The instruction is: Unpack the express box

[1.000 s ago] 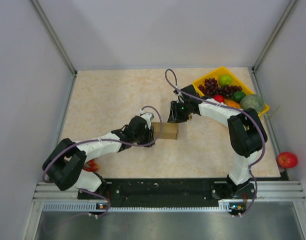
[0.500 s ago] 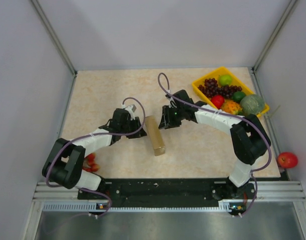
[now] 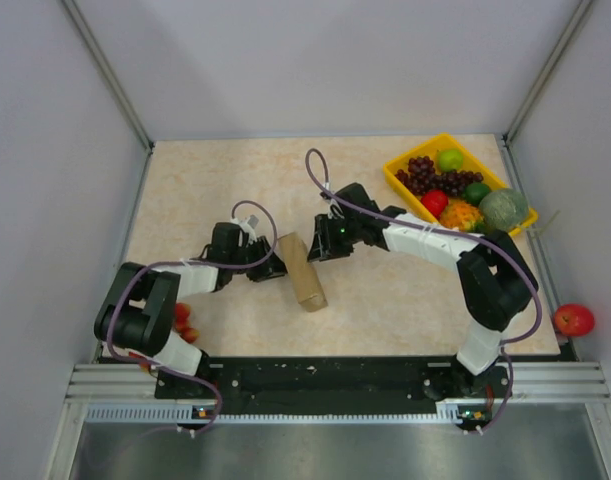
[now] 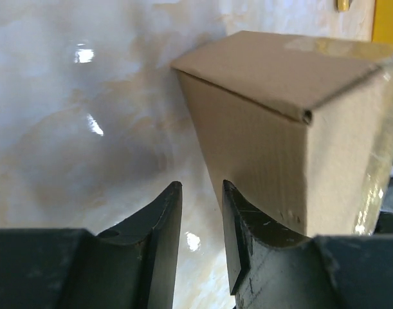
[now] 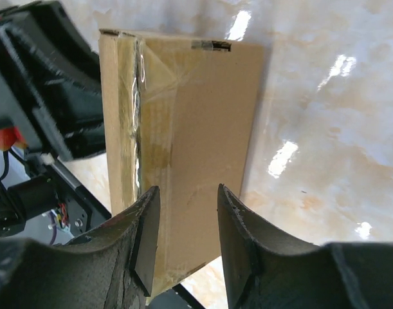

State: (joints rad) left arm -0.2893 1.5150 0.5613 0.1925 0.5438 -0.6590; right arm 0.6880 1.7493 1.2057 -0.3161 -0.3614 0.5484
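The express box (image 3: 303, 272) is a plain brown carton standing on its narrow long side mid-table, its long side running from far-left to near-right. My left gripper (image 3: 272, 268) sits low at its left side. In the left wrist view the left gripper (image 4: 201, 193) is open a narrow gap with only table between the fingers, and the box (image 4: 280, 129) stands just right of the right finger. My right gripper (image 3: 321, 246) is at the box's far end. In the right wrist view the right gripper (image 5: 186, 193) is open, hovering over the box (image 5: 196, 129), whose clear-taped edge (image 5: 137, 96) lies under the left finger.
A yellow tray (image 3: 415, 151) with grapes, a lime and other fruit stands at the back right, with a green round vegetable (image 3: 503, 207) at its near edge. A red apple (image 3: 573, 319) lies beyond the table's right edge. Small red things (image 3: 183, 320) lie by the left arm's base.
The box has turned from lying crosswise between the grippers to standing lengthwise, and shifted slightly left. Both grippers have moved left; the left one has drawn back off the box.
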